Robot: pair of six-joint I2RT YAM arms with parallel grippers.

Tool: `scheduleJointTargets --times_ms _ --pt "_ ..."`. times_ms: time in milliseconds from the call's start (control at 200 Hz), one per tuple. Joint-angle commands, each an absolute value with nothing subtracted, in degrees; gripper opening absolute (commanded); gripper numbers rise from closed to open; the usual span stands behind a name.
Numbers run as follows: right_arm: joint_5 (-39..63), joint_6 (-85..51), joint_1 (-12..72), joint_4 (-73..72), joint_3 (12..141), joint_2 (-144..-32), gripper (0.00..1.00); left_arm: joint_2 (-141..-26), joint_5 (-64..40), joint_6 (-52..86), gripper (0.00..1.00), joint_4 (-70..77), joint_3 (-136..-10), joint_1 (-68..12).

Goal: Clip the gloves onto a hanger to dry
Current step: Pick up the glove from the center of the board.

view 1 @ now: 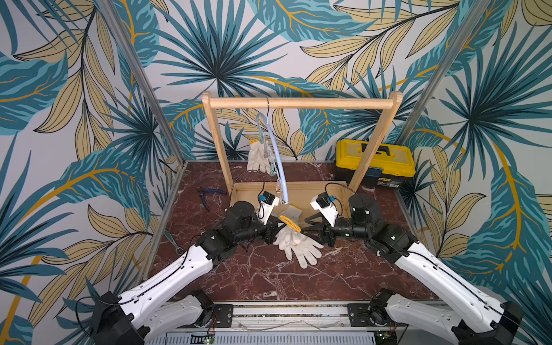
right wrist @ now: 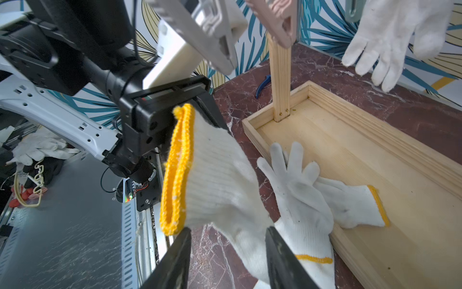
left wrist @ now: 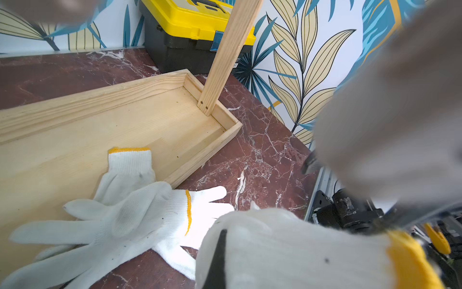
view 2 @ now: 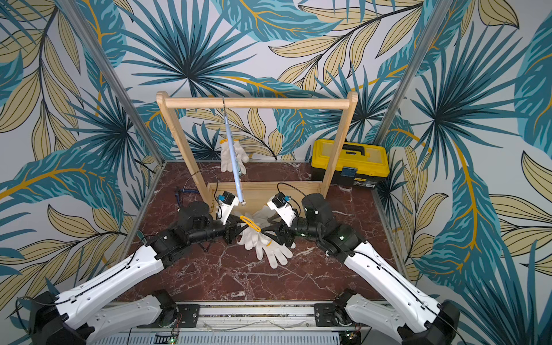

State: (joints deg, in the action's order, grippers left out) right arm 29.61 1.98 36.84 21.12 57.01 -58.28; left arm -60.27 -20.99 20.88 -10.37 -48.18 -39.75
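Left gripper [view 1: 279, 221] grips glove [right wrist: 215, 175], tray rim [right wrist: 252, 136] beside

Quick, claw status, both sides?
Left claw: closed, holding a glove near its yellow cuff.
Right claw: open, jaws either side of that glove.

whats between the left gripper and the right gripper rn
A white yellow-cuffed glove, held up by the shut left gripper, spans the gap to the right gripper, whose jaws stand apart. Clearest in the right wrist view; also in both top views.
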Motion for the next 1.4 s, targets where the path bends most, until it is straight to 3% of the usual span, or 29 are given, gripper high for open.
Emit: scheduleJointTargets --times_ms 0,481,931,1132,1397 --pt "31.99 2.02 37.53 19.20 58.01 -58.71 0.49 -60.76 -23.73 24.20 0.00 -10.79 -52.25 -38.81" --pt "19.70 2.21 44.11 9.75 55.65 -59.50 0.55 -61.26 -24.81 28.56 0.00 -10.90 -53.17 -37.11" --pt "17.78 1.76 44.73 3.53 54.44 -59.74 0.41 -61.52 -28.32 29.93 0.00 -10.97 -53.70 -36.39" --pt "17.93 0.92 44.73 1.64 53.72 -59.90 0.29 -61.62 -29.44 30.45 0.00 -10.91 -54.04 -36.11" --pt "16.59 0.13 44.74 0.22 52.30 -58.47 0.26 -61.61 -30.12 30.76 0.00 -10.90 -53.87 -35.51"
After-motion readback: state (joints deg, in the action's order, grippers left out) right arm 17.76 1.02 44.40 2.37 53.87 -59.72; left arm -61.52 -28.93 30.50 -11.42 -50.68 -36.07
